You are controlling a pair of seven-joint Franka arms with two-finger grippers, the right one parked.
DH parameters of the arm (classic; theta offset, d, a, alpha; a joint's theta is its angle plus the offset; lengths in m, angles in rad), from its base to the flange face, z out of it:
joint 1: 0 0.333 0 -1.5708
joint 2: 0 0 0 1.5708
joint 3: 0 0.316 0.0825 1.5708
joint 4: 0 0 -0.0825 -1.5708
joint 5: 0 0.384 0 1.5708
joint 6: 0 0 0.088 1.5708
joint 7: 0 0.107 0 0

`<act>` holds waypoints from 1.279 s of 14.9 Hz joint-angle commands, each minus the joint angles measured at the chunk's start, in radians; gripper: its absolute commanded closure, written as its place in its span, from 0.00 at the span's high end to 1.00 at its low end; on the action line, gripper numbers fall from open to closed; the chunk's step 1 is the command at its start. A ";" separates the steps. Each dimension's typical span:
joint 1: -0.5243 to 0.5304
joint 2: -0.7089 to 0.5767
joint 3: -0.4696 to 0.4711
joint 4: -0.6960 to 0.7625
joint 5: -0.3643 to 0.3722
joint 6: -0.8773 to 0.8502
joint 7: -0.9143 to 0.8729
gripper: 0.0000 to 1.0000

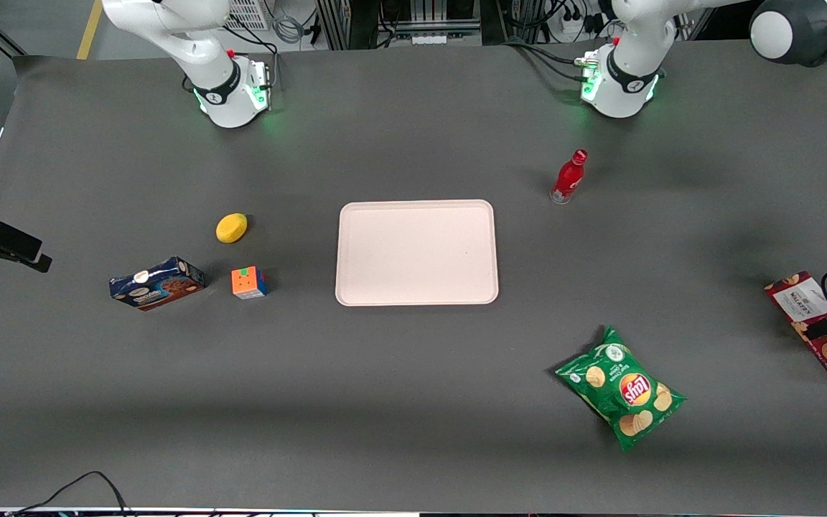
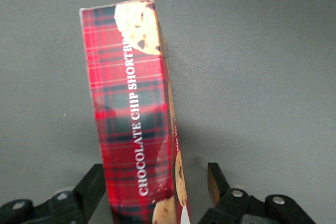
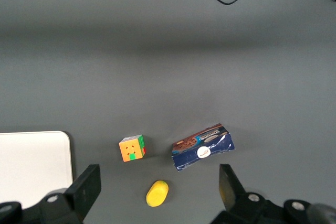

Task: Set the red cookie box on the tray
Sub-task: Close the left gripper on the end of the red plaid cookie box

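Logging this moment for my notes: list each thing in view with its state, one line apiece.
gripper: open, fingers straddling the red cookie box
red cookie box: standing on its long narrow side on the table, not yet lifted
tray: empty
red bottle: upright, capped
chip bag: lying flat, sealed
blue cookie box: lying on its side, closed

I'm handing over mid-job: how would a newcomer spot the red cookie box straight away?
Start at the pale tray mid-table, then look toward the working arm's end, past the green chip bag. The red cookie box stands at the table's edge, with the open gripper straddling it. It is a long, slim red tartan carton with cookie pictures, unlike the shorter dark-blue cookie box or the upright red bottle.
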 commanded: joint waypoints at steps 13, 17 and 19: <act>-0.095 -0.107 -0.011 0.077 0.038 -0.158 0.185 0.00; -0.106 -0.198 -0.012 0.146 0.125 -0.342 0.120 0.00; -0.108 -0.248 -0.014 0.163 0.142 -0.452 0.112 0.00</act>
